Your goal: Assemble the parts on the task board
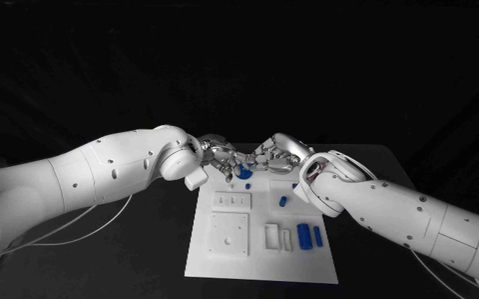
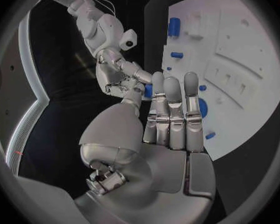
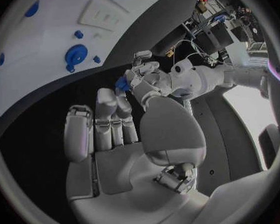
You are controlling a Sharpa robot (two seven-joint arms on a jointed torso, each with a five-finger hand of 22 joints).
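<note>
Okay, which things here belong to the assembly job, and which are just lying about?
Part of the job:
- task board
- blue parts standing on the board, such as the cylinder
- blue part pinched by the left hand
- right hand, close beside it

Just lying about:
- black table
- white cables beside the left arm

I saw the black table (image 1: 149, 243) spread under everything. Thin pale cables (image 1: 75, 233) trailed across it on my left side, and another cable (image 1: 439, 278) lay at the right corner.
</note>
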